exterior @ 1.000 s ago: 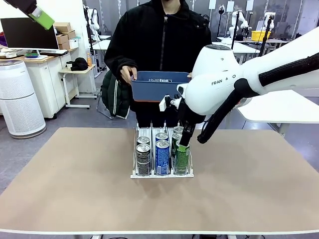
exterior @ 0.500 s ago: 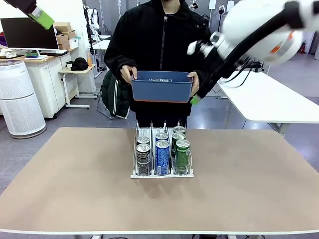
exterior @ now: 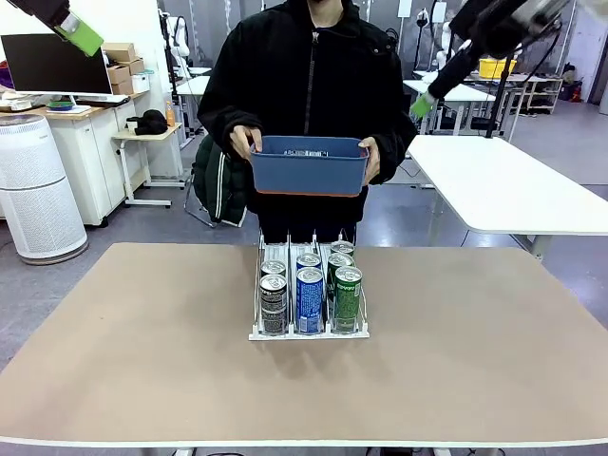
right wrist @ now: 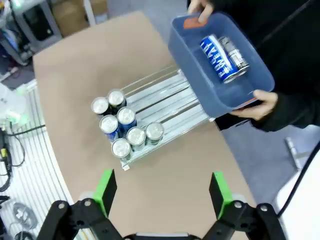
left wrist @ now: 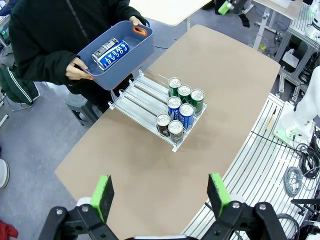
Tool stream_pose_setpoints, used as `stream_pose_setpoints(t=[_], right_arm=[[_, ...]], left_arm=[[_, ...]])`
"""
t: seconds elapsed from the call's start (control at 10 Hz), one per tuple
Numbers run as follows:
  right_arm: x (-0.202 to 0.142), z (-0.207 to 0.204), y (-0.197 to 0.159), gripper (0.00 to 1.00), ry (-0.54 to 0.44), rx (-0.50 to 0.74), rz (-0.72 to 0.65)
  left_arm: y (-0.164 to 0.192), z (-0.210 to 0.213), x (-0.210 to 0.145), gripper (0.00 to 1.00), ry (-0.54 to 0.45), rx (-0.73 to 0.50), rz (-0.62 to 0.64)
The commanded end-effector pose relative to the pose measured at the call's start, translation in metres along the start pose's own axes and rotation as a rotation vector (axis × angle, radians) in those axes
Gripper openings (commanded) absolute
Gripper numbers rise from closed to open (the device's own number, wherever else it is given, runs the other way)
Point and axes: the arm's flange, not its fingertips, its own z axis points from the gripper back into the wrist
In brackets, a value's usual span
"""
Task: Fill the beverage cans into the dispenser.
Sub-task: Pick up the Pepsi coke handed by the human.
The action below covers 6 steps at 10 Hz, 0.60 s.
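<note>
The white dispenser (exterior: 309, 334) sits mid-table with several beverage cans in its front end: black-and-silver ones (exterior: 274, 302) in the left lane, blue (exterior: 310, 298) in the middle, green (exterior: 347, 296) on the right. From the left wrist view, the rear of the dispenser (left wrist: 137, 90) is bare. A person holds a blue bin (exterior: 309, 166) above the table's far edge, and in it lie a blue can (right wrist: 216, 56) and a black-and-silver can (right wrist: 233, 52). My left gripper (left wrist: 160, 192) hangs open high over the table. My right gripper (right wrist: 162, 192) is open and empty, high at the right.
Bare tan table (exterior: 142, 342) lies on both sides of the dispenser. The person stands close behind the far edge. My left gripper (exterior: 76, 33) is at the top left corner, my right gripper (exterior: 425, 103) at the upper right. A white table (exterior: 513, 190) stands behind on the right.
My right gripper rose from the front green can in the right lane and swung up and to the right, leaving that can in the dispenser. The left arm stayed still.
</note>
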Motion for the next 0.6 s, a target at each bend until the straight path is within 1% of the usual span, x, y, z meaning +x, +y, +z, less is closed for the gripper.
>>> stream_pose_setpoints(t=[0.0, 0.1, 0.2, 0.3, 0.5], right_arm=[[0.006, 0.014, -0.004, 0.99, -0.067, -0.013, -0.002], [0.012, 0.027, -0.003, 0.99, -0.090, -0.031, -0.017], [0.017, 0.042, -0.002, 0.99, -0.101, -0.020, -0.021], [0.021, 0.053, -0.003, 0.99, -0.120, 0.018, -0.031], [0.023, 0.068, 0.002, 0.99, -0.118, -0.003, -0.075]], left_arm=[[0.000, -0.001, 0.001, 1.00, -0.006, -0.002, 0.011], [0.000, -0.001, 0.001, 1.00, -0.006, -0.002, 0.011], [0.000, -0.001, 0.001, 1.00, -0.006, -0.002, 0.011], [0.000, -0.001, 0.001, 1.00, -0.006, -0.002, 0.011], [0.000, -0.001, 0.001, 1.00, -0.006, -0.002, 0.011]])
